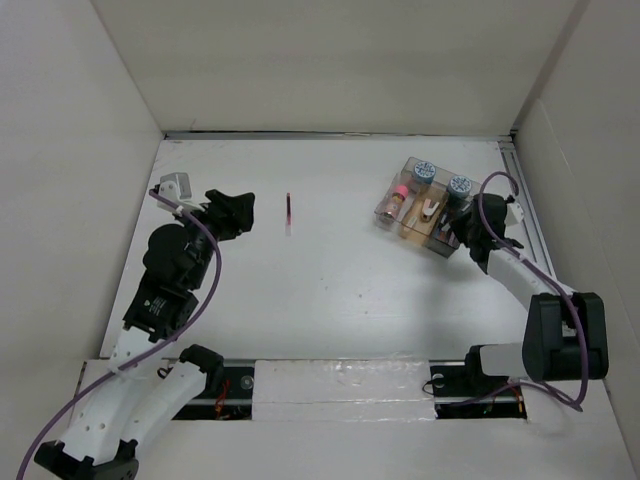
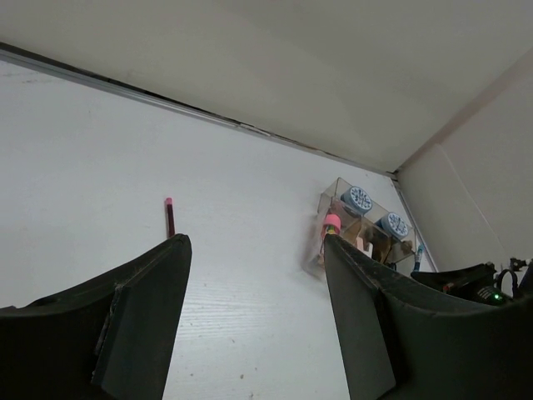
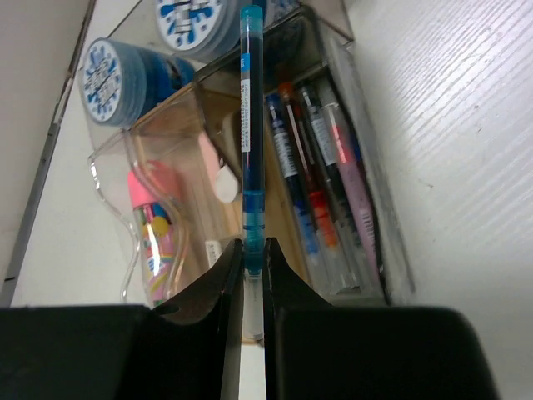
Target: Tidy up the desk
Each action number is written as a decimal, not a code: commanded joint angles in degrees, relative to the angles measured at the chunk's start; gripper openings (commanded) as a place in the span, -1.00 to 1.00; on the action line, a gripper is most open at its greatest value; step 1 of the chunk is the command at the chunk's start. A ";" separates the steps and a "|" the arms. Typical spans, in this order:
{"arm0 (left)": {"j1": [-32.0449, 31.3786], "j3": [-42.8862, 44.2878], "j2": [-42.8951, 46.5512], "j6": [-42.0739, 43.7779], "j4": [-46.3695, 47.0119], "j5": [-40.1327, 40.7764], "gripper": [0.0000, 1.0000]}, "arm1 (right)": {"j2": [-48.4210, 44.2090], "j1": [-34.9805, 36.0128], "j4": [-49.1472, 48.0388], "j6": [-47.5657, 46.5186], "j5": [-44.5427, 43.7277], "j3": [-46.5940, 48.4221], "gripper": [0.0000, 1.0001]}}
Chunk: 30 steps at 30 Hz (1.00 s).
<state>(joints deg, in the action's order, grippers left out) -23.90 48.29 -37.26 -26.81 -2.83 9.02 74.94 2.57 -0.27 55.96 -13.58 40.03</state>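
The white desk (image 1: pixel 370 300) holds a clear organizer box (image 1: pixel 420 205) at the back right and a dark red pen (image 1: pixel 289 212) lying loose at the back middle. My right gripper (image 1: pixel 462 228) is at the box's right end. In the right wrist view it (image 3: pixel 254 250) is shut on a blue pen (image 3: pixel 250 125) held over the box (image 3: pixel 112 167), beside a compartment of several pens (image 3: pixel 321 175). My left gripper (image 1: pixel 238 213) is open and empty, left of the red pen. In the left wrist view it (image 2: pixel 254 250) faces the red pen (image 2: pixel 170 218) and the box (image 2: pixel 362 225).
The box also holds two blue jars and a pink tube (image 3: pixel 150 225). White walls enclose the desk on three sides. A metal rail (image 1: pixel 527 210) runs along the right edge, close to the box.
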 commanded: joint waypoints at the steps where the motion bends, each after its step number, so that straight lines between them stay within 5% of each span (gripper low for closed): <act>1: 0.26 -0.21 0.77 0.35 2.12 -0.32 0.22 | 1.97 -3.35 -4.82 0.29 8.39 1.37 -0.97; 6: 0.26 0.31 -0.71 0.35 1.69 -0.49 0.22 | 1.44 -4.94 -6.23 -0.07 11.21 0.22 -0.38; 13: 0.26 0.40 -1.24 0.35 1.78 -0.58 0.22 | -3.22 -1.53 -7.11 -0.51 11.74 0.14 -0.14; 18: 0.26 0.48 -1.15 0.44 1.87 -0.14 0.22 | 0.11 11.64 -7.29 -2.61 11.83 5.04 -0.96; 23: 0.26 0.13 0.25 0.44 2.22 1.44 0.22 | 16.85 27.99 -1.96 -5.51 4.99 19.18 -0.98; 27: 0.26 -0.04 1.56 0.35 1.60 2.23 0.21 | 31.18 38.45 4.39 -9.29 -1.09 33.67 -0.30; 30: 0.26 -0.22 2.10 0.26 1.95 3.02 0.21 | 42.61 40.67 13.44 -12.54 -3.02 48.27 -0.17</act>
<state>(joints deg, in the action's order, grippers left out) -23.90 48.23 -36.47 -26.81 -2.85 10.74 110.52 41.78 4.47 47.94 -11.25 78.56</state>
